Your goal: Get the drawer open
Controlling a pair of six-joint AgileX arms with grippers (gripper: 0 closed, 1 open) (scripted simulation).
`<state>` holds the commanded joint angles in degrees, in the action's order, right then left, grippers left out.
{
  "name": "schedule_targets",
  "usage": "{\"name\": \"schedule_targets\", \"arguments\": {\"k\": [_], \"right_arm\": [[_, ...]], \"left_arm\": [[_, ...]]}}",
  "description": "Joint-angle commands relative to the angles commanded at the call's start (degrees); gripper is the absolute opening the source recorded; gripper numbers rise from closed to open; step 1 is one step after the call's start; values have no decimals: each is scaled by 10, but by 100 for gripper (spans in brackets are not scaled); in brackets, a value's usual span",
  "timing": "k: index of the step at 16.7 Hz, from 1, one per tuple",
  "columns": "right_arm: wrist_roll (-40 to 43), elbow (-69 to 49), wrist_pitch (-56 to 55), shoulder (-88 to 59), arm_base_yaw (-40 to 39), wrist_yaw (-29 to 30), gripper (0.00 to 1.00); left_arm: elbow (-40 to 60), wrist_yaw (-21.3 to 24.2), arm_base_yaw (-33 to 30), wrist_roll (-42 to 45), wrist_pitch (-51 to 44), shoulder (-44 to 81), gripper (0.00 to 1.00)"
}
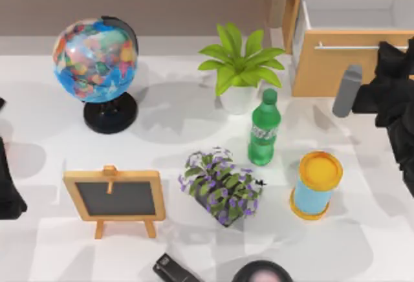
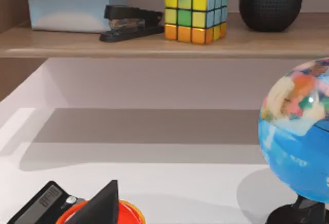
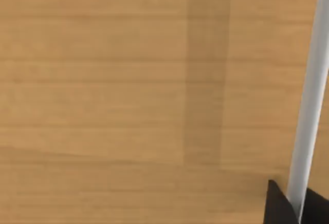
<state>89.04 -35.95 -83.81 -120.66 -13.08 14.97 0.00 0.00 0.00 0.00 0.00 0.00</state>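
Drawer [image 1: 352,39], bench's far right corner, part-open with white inside showing; right gripper [image 3: 298,203] jaws closed around its bar handle [image 3: 311,95] for pulling; left arm parked at left edge.

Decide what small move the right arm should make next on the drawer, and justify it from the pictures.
Probably a further short pull toward the table's front. The drawer is out far enough to show its white inside, and the right gripper sits at the silver handle, fingers either side of the bar.
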Motion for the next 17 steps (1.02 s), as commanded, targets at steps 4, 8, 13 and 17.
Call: {"name": "schedule_targets", "arguments": {"k": [4, 8, 13, 17], "right_arm": [[-1, 63, -40, 25, -13, 12, 0], [-1, 62, -40, 23, -12, 11, 0], [-1, 120, -72, 42, -17, 29, 0], [-2, 188, -123, 59, -38, 50, 0]], "left_arm": [[0, 0, 0, 0, 0, 0, 100], [0, 0, 0, 0, 0, 0, 100], [0, 0, 0, 0, 0, 0, 100], [0, 0, 0, 0, 0, 0, 100]]}}
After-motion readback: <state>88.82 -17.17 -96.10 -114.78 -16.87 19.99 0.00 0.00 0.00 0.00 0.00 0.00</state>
